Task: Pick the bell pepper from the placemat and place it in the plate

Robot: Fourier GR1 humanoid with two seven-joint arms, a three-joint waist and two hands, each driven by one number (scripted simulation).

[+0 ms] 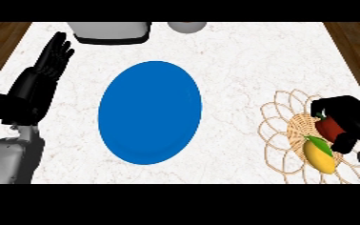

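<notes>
Closing around the red bell pepper [327, 125], the right hand [342, 124] sits at the right edge of the head view, black fingers curled over and beside the fruit, so clamped on it by the look of things, though much of the pepper hides beneath the hand. Lying on the woven placemat [281, 124], pepper and hand alike, with nothing lifted clear as far as can be judged. Doing this step well probably means keeping the curl wrapped round the pepper's body, rising straight up before travelling, and steering wide of the yellow lemon [320, 156] touching or just beside the pepper on the same mat, since a sideways drag could roll it off. Next outward, carrying leftward to the blue plate [150, 112], well apart from the mat at the counter's middle, and lowering over its centre rather than its rim. Resting at the far left edge, fingers straight and apart, the left hand [49, 59], holding nothing. Beyond the plate, at the top edge, a grey appliance [112, 31] and a grey rounded object [187, 26], both cut off. Counting up: one pepper, one lemon, one placemat, one plate, two hands, two grey items on the white marbled counter [239, 62].
</notes>
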